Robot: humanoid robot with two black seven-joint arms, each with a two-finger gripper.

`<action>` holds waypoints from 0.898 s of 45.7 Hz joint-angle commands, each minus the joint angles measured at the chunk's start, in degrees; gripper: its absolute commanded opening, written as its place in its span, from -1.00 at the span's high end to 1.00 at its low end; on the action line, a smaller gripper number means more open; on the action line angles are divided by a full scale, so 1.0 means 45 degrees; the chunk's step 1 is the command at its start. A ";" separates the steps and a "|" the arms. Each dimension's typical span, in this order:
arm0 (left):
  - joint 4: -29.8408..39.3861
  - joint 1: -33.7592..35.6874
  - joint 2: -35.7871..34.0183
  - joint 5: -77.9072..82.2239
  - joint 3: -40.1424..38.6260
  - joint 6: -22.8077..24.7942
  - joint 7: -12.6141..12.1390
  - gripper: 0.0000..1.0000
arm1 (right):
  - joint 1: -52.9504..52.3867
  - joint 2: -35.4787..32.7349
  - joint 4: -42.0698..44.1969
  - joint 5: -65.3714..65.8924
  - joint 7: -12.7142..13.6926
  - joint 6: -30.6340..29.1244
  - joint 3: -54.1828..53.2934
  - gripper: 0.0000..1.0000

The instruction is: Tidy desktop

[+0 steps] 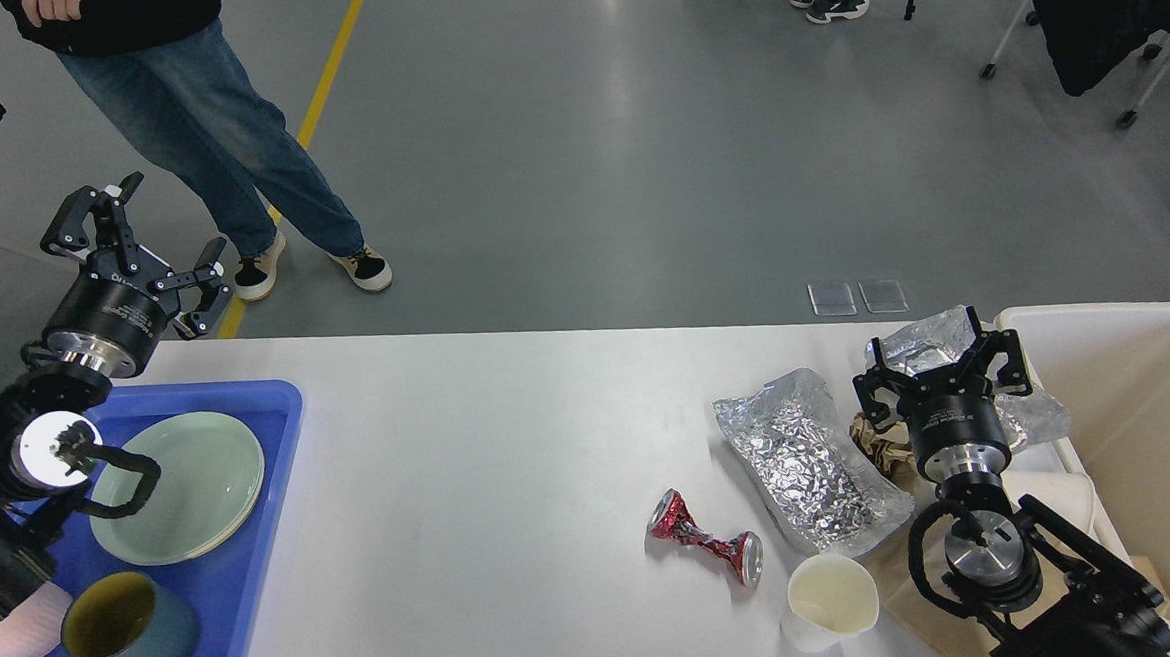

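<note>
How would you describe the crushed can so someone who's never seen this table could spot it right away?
Start at the large white desktop and look toward its near right part, left of the crinkled silver foil sheet. The crushed red metal can lies on its side there, just left of the white paper cup. It alone is red, pinched thin in the middle.

Single head view, high, facing forward-down over desktop (511,452).

Bright even overhead light, glare streak on floor (622,76) (soft shadows), sharp focus
</note>
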State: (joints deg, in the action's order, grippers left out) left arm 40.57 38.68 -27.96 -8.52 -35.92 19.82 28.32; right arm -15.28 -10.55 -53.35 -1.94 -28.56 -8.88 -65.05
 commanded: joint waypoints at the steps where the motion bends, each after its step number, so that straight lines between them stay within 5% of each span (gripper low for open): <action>1: 0.1761 -0.1229 0.0315 -0.0021 -0.0784 -0.1043 -0.0041 -0.92 | -0.0002 0.0000 0.0001 0.0001 0.0000 0.0000 0.0002 -1.00; 7: 0.4030 -0.2949 0.0490 0.0387 -0.3106 -0.1474 -0.2226 -0.92 | -0.0002 0.0000 0.0001 0.0001 0.0000 0.0000 -0.0017 -1.00; 10: 0.4441 -0.3633 0.0763 0.0992 -0.4259 -0.1435 -0.2834 -0.92 | -0.0002 0.0000 0.0001 0.0001 0.0000 0.0000 0.0002 -1.00; 25: 0.4501 -0.5177 0.0979 0.1424 -0.5259 -0.1260 -0.2718 -0.92 | -0.0002 0.0000 0.0001 0.0001 0.0000 0.0000 0.0002 -1.00; 33: 0.4501 -0.5743 0.0960 0.1424 -0.5415 0.0087 -0.2777 -0.92 | -0.0002 0.0000 0.0001 0.0001 0.0000 0.0000 0.0002 -1.00; 41: 0.4481 -0.5822 0.1116 0.1424 -0.6313 0.0127 -0.2757 -0.92 | 0.0017 0.0000 0.0001 0.0001 0.0000 0.0000 0.0002 -1.00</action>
State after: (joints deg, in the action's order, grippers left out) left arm 60.81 12.74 -23.50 -2.10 -62.21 20.16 15.84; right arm -15.28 -10.55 -53.35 -1.93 -28.56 -8.88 -65.05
